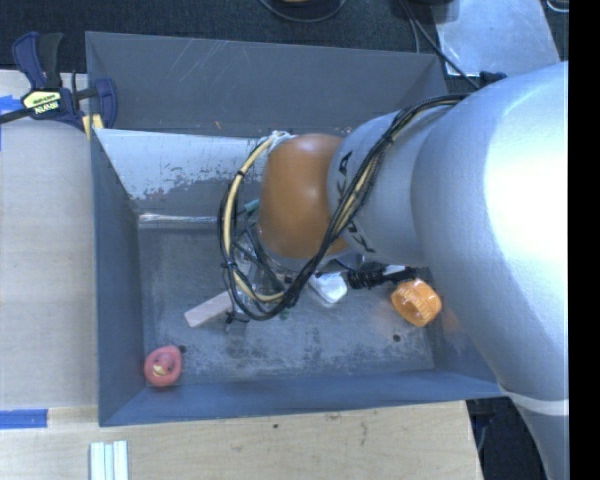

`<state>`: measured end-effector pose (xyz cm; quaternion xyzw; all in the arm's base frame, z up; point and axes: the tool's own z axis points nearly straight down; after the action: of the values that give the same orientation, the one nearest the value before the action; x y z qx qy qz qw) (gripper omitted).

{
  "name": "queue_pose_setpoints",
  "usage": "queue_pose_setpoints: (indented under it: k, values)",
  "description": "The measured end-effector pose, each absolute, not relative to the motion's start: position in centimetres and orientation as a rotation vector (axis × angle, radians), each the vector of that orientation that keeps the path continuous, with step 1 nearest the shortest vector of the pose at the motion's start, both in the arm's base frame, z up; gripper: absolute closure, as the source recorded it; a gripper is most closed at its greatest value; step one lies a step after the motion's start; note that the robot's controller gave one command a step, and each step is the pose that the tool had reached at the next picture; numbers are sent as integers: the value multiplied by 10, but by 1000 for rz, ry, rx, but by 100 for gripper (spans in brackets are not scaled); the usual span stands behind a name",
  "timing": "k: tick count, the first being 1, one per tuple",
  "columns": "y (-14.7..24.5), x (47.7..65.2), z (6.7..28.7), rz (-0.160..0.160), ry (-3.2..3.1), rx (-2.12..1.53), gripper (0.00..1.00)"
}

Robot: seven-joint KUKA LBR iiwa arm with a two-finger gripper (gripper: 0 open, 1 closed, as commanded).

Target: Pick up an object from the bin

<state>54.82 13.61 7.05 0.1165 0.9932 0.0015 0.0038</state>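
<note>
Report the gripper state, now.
Gripper: cannot be told whether open or closed, nor whether it holds anything. It is low over the floor of the bin, right beside a pale flat strip.

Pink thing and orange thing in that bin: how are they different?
Colour: the pink thing is pinkish red with a yellowish middle, while the orange thing is orange. Size: the orange thing looks somewhat bigger than the pink thing. Place: the pink thing lies alone in the near left corner of the bin, and the orange thing lies on the right, close beside the arm. Both lie loose on the bin floor.
</note>
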Motion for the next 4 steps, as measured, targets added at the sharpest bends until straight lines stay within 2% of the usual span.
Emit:
queue_pose_setpoints:
  k: [1,4]
  values:
    - [137,538,78,17,3080,488,100]
    - [136,536,84,13,3085,489,100]
